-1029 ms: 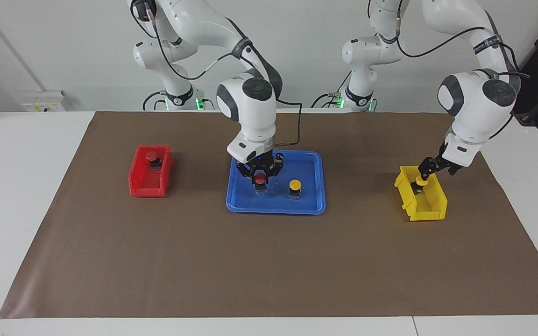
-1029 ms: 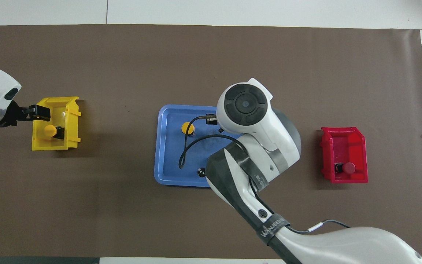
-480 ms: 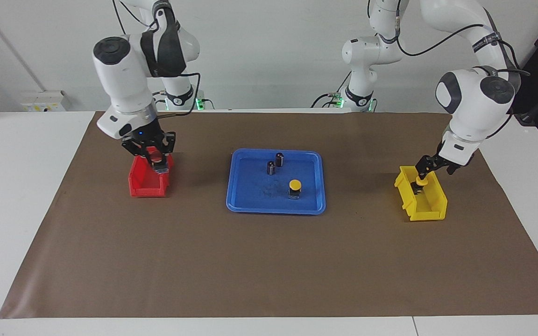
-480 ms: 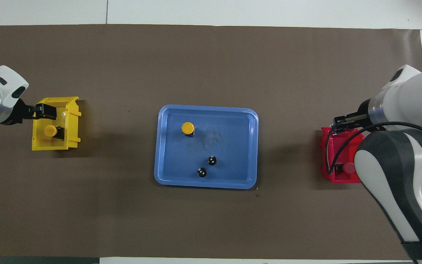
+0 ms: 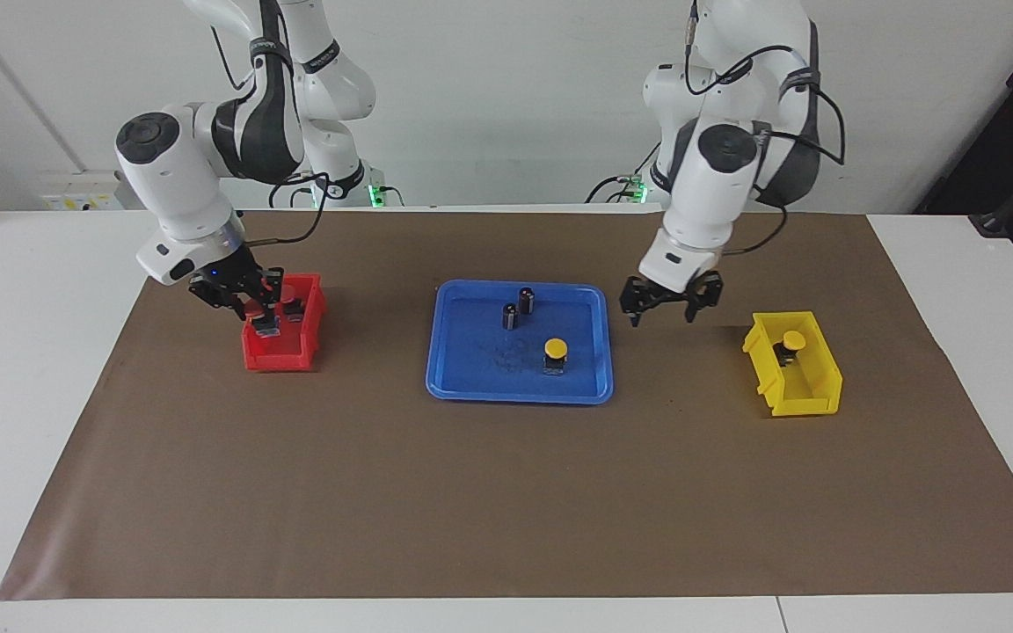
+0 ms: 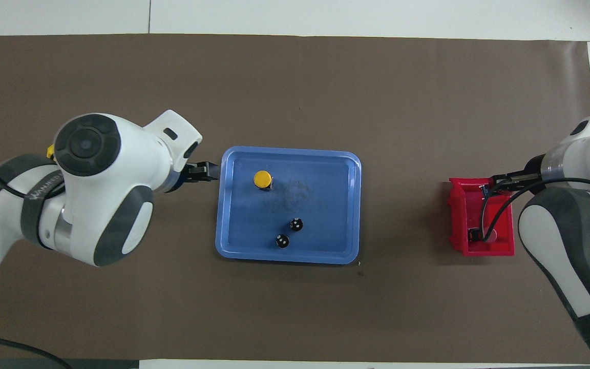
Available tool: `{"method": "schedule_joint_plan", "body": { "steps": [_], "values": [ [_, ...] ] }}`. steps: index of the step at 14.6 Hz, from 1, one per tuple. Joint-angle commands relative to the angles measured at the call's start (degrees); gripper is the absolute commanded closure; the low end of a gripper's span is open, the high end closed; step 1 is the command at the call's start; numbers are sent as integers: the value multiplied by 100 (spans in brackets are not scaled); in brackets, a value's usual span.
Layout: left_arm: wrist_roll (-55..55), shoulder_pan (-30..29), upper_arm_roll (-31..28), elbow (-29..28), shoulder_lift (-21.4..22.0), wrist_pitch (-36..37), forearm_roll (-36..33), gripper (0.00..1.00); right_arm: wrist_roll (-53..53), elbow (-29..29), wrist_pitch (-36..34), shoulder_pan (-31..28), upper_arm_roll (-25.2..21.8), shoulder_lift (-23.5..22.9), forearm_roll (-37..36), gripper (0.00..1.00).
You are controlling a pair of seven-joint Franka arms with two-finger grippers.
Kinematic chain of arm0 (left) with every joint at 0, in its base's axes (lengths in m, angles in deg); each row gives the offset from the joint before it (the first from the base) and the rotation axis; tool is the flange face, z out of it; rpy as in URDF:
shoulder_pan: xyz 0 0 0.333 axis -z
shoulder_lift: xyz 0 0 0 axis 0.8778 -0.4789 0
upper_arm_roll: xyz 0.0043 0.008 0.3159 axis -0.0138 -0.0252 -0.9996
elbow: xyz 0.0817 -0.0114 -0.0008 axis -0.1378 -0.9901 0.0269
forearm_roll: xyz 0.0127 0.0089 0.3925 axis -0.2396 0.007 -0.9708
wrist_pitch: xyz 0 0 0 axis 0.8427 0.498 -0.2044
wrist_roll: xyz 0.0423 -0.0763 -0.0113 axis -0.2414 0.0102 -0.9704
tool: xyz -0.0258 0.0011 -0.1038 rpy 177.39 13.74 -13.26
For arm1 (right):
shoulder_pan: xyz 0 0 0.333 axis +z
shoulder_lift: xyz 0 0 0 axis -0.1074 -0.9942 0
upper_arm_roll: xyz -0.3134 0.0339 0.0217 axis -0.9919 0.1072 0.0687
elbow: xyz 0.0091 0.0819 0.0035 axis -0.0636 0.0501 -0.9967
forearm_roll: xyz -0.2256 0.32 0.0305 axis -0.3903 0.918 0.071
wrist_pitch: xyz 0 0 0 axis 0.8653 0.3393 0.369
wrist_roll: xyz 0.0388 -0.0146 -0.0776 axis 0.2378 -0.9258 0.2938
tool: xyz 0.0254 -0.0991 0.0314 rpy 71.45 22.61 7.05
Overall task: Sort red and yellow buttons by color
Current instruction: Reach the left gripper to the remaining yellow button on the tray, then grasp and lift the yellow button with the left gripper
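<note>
My right gripper (image 5: 258,314) is above the red bin (image 5: 282,356), shut on a red button (image 5: 266,326). A second red button (image 5: 294,307) lies in that bin, nearer to the robots; it also shows in the overhead view (image 6: 475,234). My left gripper (image 5: 665,306) is open and empty, over the mat between the blue tray (image 5: 515,392) and the yellow bin (image 5: 810,396). One yellow button (image 5: 792,341) sits in the yellow bin. Another yellow button (image 5: 555,350) stands on the tray and shows in the overhead view (image 6: 262,179).
Two dark cylinders (image 5: 526,299) (image 5: 509,315) without coloured caps stand on the tray, nearer to the robots than the yellow button. A brown mat (image 5: 471,492) covers the table. In the overhead view my left arm (image 6: 100,189) hides the yellow bin.
My right gripper carried the red button from the tray to above the red bin. My left gripper left the yellow bin and moved toward the tray.
</note>
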Motion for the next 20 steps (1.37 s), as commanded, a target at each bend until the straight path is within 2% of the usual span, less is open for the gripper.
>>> {"method": "schedule_joint_plan", "body": {
  "steps": [1, 5, 8, 11, 13, 15, 18, 20],
  "values": [
    [-169, 335, -122, 30, -160, -329, 97, 0, -86, 317, 267, -27, 59, 111, 96, 84],
    [-626, 679, -122, 504, -933, -655, 133, 0, -490, 738, 618, -97, 41, 146, 96, 84],
    [-1125, 932, -140, 592, -1250, -1005, 124, 0, -473, 836, 733, -123, 50, 155, 96, 85],
    [-1154, 960, -140, 794, -1496, -1050, 106, 0, -447, 1020, 1075, -106, 50, 93, 96, 85],
    [-1163, 960, -140, 935, -1619, -1033, 115, 8, -429, 1108, 1181, -97, 50, 41, 96, 85],
    [-1163, 951, -140, 944, -1629, -981, 115, 22, -429, 1231, 1418, -88, 50, 6, 96, 85],
    [-1172, 925, -158, 935, -1629, -849, 106, 34, -429, 1337, 1489, -79, 50, 23, 96, 85],
    [-1189, 934, -158, 935, -1629, -717, 115, 48, -429, 1477, 1699, -88, 50, 49, 96, 84]
  ]
}}
